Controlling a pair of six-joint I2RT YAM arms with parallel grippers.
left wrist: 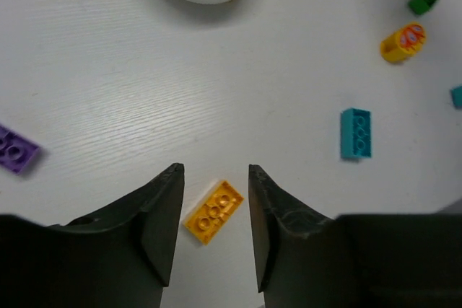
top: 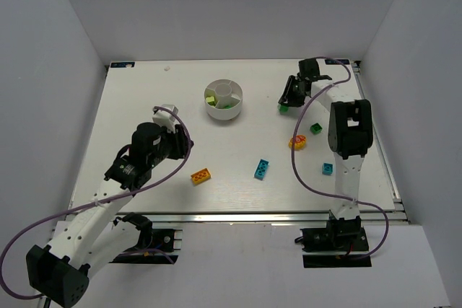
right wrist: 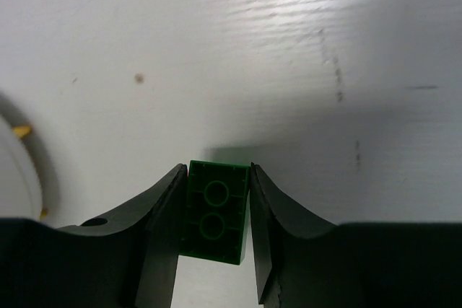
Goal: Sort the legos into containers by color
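Observation:
My right gripper (right wrist: 217, 167) is shut on a dark green lego (right wrist: 214, 210), its underside facing the camera, low over the table at the far right (top: 284, 108). My left gripper (left wrist: 215, 171) hangs open above an orange-yellow lego (left wrist: 214, 211) without touching it. The round white bowl of containers (top: 223, 101) holds lime legos (top: 211, 99). On the table lie a cyan lego (top: 261, 169), a small blue one (top: 328, 169), another green one (top: 316, 128) and a round yellow-orange piece (top: 297, 141). A purple lego (left wrist: 14, 151) shows only in the left wrist view.
White walls close off the table on three sides. The right arm's purple cable (top: 299, 149) loops over the table near the round piece. The bowl's edge (right wrist: 18, 178) sits left of my right gripper.

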